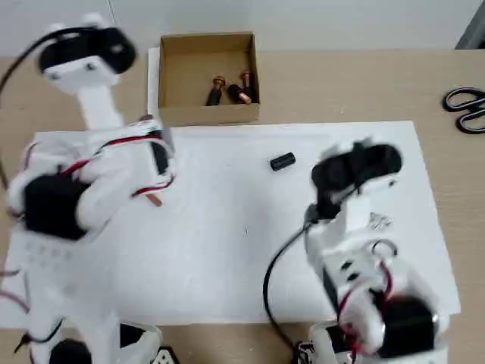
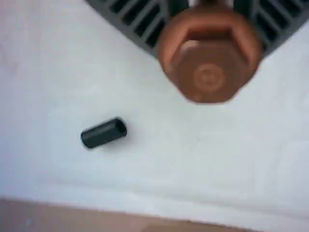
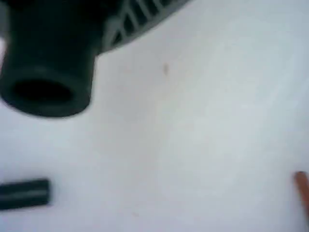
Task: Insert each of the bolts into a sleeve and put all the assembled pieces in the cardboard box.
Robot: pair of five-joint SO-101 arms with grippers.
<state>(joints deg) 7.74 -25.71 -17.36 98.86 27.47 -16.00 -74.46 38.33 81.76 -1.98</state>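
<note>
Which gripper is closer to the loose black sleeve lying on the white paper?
Right. The right gripper, holding another sleeve, hangs just beside the loose sleeve; the left gripper, holding a bolt, is well across the paper from it.

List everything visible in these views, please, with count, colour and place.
paper: one sheet, white, on the tan table
cardboard box: one, brown, on the table beyond the paper
assembled pieces: three, copper and black, inside the cardboard box
loose sleeve: one, black, lying on the paper
scissors: one pair, black, on bare table
bolt: one, copper, in the left gripper
held sleeve: one, black, in the right gripper
left gripper: one, dark, holding the bolt
right gripper: one, dark, around the held sleeve
</note>
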